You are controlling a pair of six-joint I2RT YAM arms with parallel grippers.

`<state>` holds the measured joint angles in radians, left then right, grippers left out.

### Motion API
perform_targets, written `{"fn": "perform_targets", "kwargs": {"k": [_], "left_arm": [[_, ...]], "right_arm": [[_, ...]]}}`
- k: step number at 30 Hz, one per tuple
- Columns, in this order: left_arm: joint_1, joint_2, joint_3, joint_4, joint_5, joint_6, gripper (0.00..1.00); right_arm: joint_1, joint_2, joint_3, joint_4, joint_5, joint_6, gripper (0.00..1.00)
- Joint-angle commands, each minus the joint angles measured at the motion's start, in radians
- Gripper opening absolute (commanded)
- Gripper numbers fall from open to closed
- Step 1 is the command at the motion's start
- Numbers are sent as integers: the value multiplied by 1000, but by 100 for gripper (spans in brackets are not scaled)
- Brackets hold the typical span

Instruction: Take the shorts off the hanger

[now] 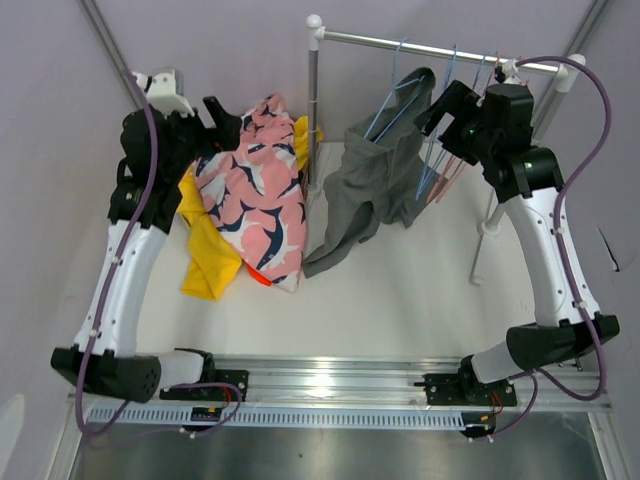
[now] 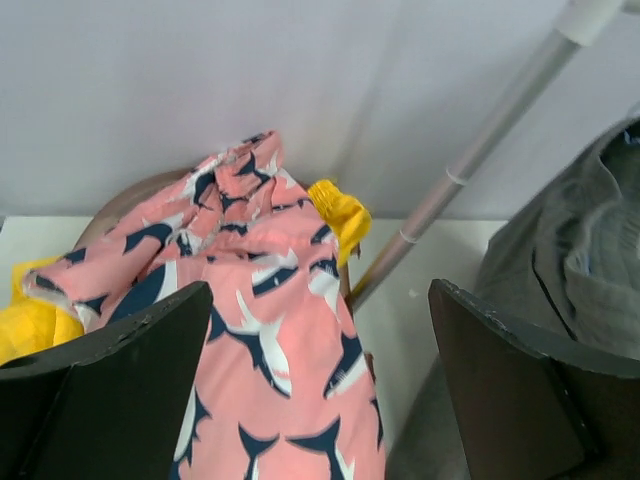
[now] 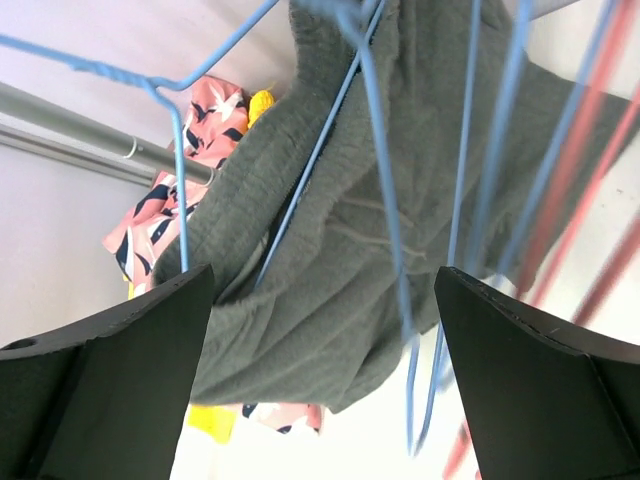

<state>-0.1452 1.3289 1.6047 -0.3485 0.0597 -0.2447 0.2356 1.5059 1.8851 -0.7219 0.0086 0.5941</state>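
Note:
The grey shorts hang on a blue wire hanger from the rack rod, one leg trailing to the table. My right gripper is open just right of them; in the right wrist view the grey shorts and blue hanger sit ahead of its open, empty jaws. The pink shorts with dark-blue shapes lie piled at the left over yellow shorts and a sliver of orange. My left gripper is open and empty above the pink shorts. Black shorts are hidden.
Empty blue and pink hangers hang on the rod by my right gripper, also shown in the right wrist view. The rack's upright post stands between the pile and the grey shorts; another leg stands at the right. Walls enclose the back.

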Motion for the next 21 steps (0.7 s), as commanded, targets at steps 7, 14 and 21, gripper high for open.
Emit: {"fn": "perform_targets", "kwargs": {"k": [7,14,21], "left_arm": [[-54,-435,-498,12,106,-19,97],[-74,-572,-687,2,120,-4,96],[-74,-635,-801,17,108,8,96]], "right_arm": [[1,-223,101,-60,96,-24,99],[108,-201,114,134,-45,-8,98],[297,113,403,75,-10,-102,94]]}}
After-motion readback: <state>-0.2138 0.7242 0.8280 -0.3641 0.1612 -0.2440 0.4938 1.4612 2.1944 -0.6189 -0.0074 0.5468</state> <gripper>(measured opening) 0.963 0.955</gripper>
